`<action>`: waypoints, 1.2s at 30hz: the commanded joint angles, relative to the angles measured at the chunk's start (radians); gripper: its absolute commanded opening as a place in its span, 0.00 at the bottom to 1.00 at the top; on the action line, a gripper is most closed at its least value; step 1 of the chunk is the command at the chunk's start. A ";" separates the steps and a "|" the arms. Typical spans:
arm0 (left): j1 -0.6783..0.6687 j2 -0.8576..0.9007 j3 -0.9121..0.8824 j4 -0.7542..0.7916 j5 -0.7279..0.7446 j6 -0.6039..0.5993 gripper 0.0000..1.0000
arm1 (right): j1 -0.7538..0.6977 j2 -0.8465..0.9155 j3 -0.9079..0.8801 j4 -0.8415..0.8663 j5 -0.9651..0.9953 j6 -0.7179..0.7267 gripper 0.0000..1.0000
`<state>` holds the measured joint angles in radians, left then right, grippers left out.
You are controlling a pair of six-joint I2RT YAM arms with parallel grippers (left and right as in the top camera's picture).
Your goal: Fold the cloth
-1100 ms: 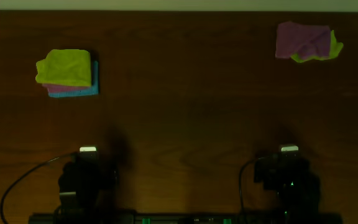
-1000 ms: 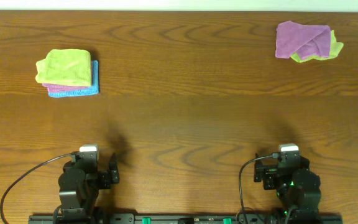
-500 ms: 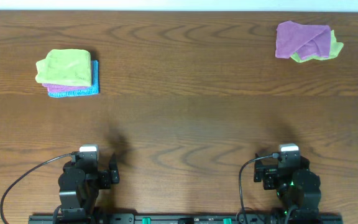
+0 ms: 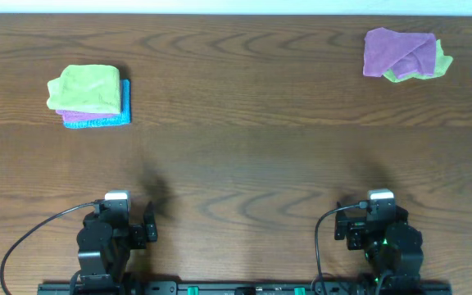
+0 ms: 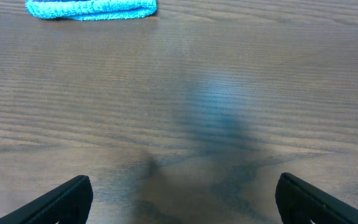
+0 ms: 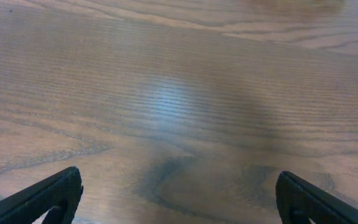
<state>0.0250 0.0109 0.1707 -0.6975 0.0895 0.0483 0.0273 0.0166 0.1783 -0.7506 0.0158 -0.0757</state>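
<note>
Left gripper (image 5: 182, 200) and right gripper (image 6: 179, 196) gape wide, holding nothing.
Both hang above the table (image 4: 244, 164), touching nothing, well apart from the cloth (image 4: 398, 51).

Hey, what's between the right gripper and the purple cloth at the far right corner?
Nothing: only bare wooden table lies between the right gripper and the purple cloth, as the overhead view shows.

Robot lab: two arms (image 4: 105, 242) at a wooden table (image 4: 244, 156).
</note>
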 commanded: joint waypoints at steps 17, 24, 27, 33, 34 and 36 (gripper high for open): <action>-0.003 -0.007 -0.009 -0.027 -0.015 -0.011 0.95 | -0.052 0.145 0.113 0.074 0.007 0.215 0.99; -0.003 -0.007 -0.009 -0.027 -0.015 -0.011 0.95 | -0.166 0.501 0.438 0.077 0.026 0.271 0.99; -0.003 -0.007 -0.009 -0.027 -0.015 -0.011 0.95 | -0.210 0.690 0.612 0.074 0.034 0.274 0.99; -0.003 -0.007 -0.009 -0.027 -0.015 -0.011 0.95 | -0.257 1.048 0.893 0.061 0.033 0.289 0.99; -0.003 -0.007 -0.009 -0.027 -0.015 -0.011 0.95 | -0.263 1.106 0.936 0.059 0.032 0.294 0.99; -0.003 -0.007 -0.009 -0.027 -0.015 -0.011 0.95 | -0.276 1.206 1.011 0.058 0.024 0.297 0.99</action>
<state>0.0242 0.0101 0.1715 -0.6991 0.0891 0.0483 -0.2276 1.1206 1.1049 -0.6865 0.0380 0.1913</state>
